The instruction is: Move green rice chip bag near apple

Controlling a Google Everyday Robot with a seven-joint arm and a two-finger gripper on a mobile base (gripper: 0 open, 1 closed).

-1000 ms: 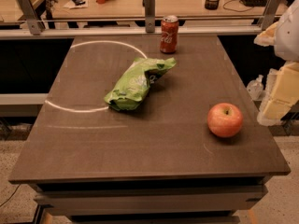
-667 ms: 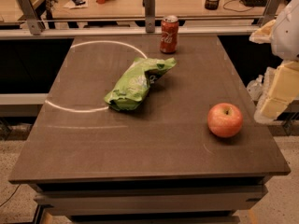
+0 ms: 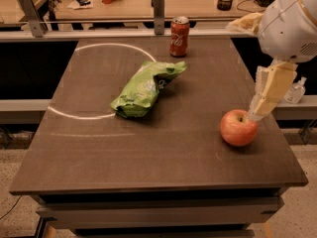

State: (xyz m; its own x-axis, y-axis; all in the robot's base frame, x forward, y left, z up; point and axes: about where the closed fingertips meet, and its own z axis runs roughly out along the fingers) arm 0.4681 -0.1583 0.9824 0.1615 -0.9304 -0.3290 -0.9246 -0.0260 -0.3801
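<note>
The green rice chip bag [image 3: 146,88] is lying crumpled on the dark brown surface [image 3: 148,152], a little left of its middle. It is a long, bright-green foil bag with pale print that I cannot read and a dark patch toward its upper right end. It is sitting at a slant, its lower end touching the white ring [image 3: 79,115] drawn on the surface and its upper end pointing toward the red soda can [image 3: 179,36], which is standing upright near the far edge.

The apple [image 3: 238,128] is resting near the right edge, well apart from the bag. It is round and red-orange, with a yellowish blush and a small stem dimple on top.

The end effector [image 3: 257,110] is hanging at the right side, its cream-coloured tip reaching down just beside the apple's upper right. I cannot tell whether it is touching the fruit, but its fingers are apart. The arm's white housing [image 3: 290,24] above it is being cut off by the top and right borders. A small clear bottle [image 3: 297,90] is in plain view just right of the cream-coloured tip.
</note>
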